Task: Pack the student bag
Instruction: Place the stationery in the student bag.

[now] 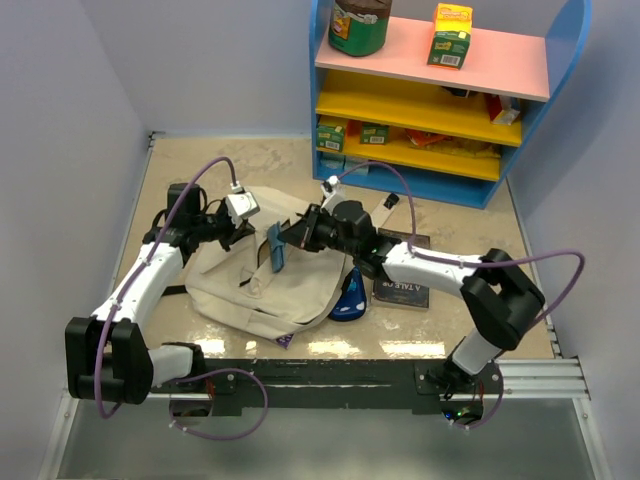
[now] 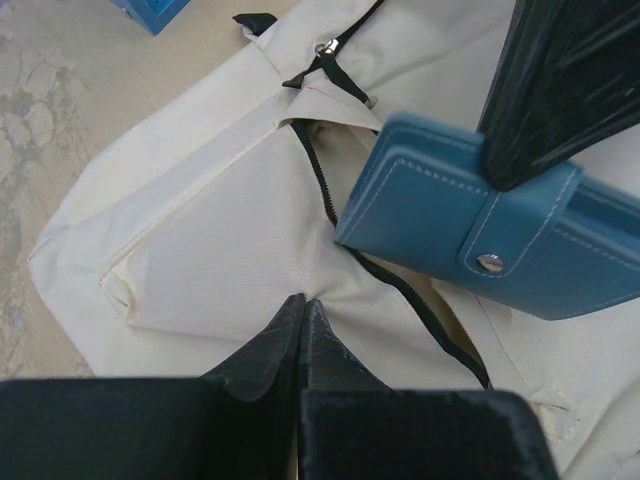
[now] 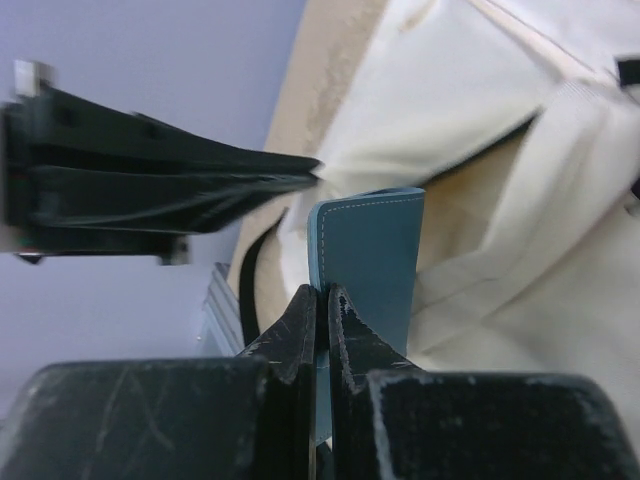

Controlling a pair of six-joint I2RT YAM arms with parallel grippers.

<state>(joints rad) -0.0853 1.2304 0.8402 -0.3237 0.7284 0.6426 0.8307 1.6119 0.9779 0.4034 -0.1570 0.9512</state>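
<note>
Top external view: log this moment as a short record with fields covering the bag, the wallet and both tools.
student bag: lying on the table
left tool: shut, pinching bag fabric beside the zip
right tool: shut on the blue wallet
wallet position: held on edge at the zip opening, not inside
beside bag: dark book, small blue case

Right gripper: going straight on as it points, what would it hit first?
Likely the bag, at its opening, led by the wallet it holds; the left gripper sits close beside, depth unclear.
</note>
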